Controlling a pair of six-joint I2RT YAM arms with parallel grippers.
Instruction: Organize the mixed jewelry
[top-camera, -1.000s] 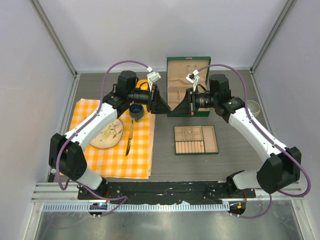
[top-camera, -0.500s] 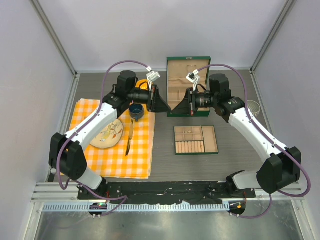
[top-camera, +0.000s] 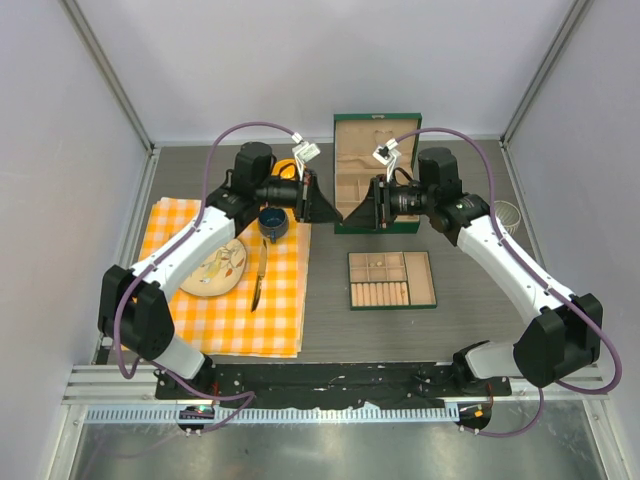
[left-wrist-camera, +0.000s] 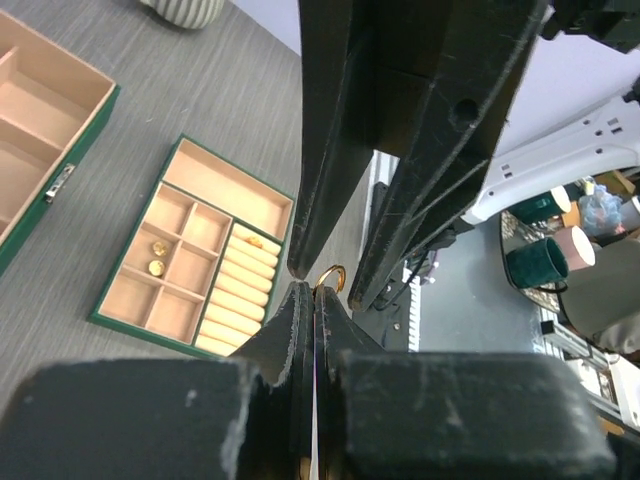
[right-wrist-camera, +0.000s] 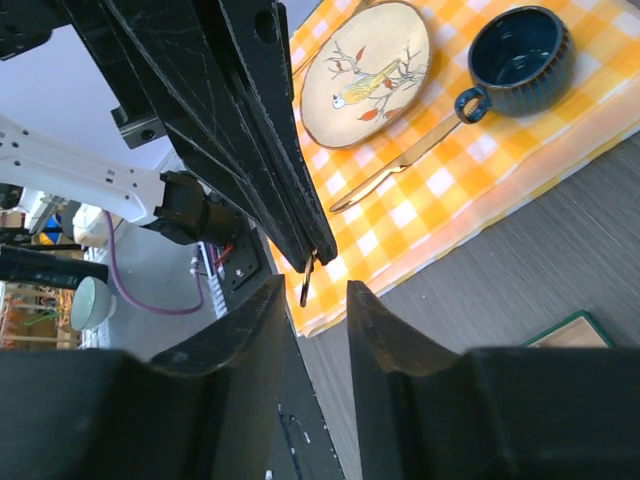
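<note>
A small gold ring (left-wrist-camera: 331, 272) of the mixed jewelry hangs in the air between the two gripper tips. My left gripper (left-wrist-camera: 312, 290) is shut on its lower edge. In the right wrist view the ring (right-wrist-camera: 306, 283) dangles from the left gripper (right-wrist-camera: 318, 250), between the spread fingers of my right gripper (right-wrist-camera: 314, 290), which is open and not touching it. From above, the left gripper (top-camera: 335, 212) and right gripper (top-camera: 350, 212) meet tip to tip in front of the open green box (top-camera: 365, 150). Two gold pieces (left-wrist-camera: 157, 258) lie in the green compartment tray (left-wrist-camera: 228, 185).
An orange checked cloth (top-camera: 240, 320) at the left carries a bird-painted plate (top-camera: 214, 267), a blue cup (top-camera: 273, 222) and a knife (top-camera: 256, 285). The green tray (top-camera: 392, 262) lies at centre right. A white ribbed cup (top-camera: 508, 215) stands by the right wall.
The left gripper has closed on the ring and the right gripper has opened off it. Both arms stay in place.
</note>
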